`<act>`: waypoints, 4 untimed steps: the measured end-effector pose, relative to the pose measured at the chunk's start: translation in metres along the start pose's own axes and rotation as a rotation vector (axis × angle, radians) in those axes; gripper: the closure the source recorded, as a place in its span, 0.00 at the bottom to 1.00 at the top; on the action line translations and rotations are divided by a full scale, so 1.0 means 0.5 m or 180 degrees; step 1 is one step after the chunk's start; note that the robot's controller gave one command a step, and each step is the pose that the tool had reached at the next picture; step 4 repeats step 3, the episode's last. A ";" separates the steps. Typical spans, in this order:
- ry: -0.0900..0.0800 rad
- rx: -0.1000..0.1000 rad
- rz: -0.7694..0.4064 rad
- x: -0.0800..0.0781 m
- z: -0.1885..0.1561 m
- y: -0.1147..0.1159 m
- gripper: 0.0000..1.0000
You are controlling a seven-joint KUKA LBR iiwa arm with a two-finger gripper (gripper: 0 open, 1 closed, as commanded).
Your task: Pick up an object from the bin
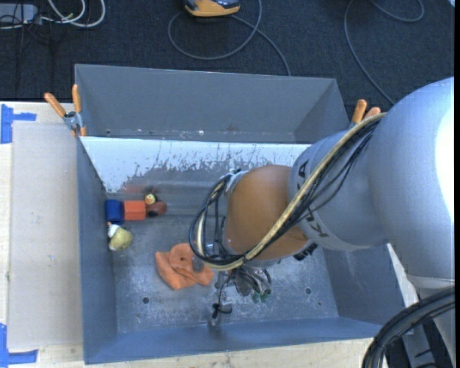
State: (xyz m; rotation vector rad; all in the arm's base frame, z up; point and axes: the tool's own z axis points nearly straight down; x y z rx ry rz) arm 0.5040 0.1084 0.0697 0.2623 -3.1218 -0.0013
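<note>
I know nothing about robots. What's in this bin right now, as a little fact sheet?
Container: grey metal bin
Arm: enters from the right
Gripper: low, near the front wall
Nearest thing: crumpled orange cloth, just left of it
By the left wall: blue block, orange block, pale yellow toy

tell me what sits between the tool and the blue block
The orange cloth lies on the bin floor between the tool and the blue block, as the camera view shows.
</note>
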 end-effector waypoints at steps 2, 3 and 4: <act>-0.0007 -0.0003 0.0092 -0.084 -0.001 0.027 0.00; -0.0014 -0.0004 -0.0020 -0.123 -0.002 0.005 1.00; -0.0014 -0.0004 -0.0020 -0.123 -0.002 0.005 1.00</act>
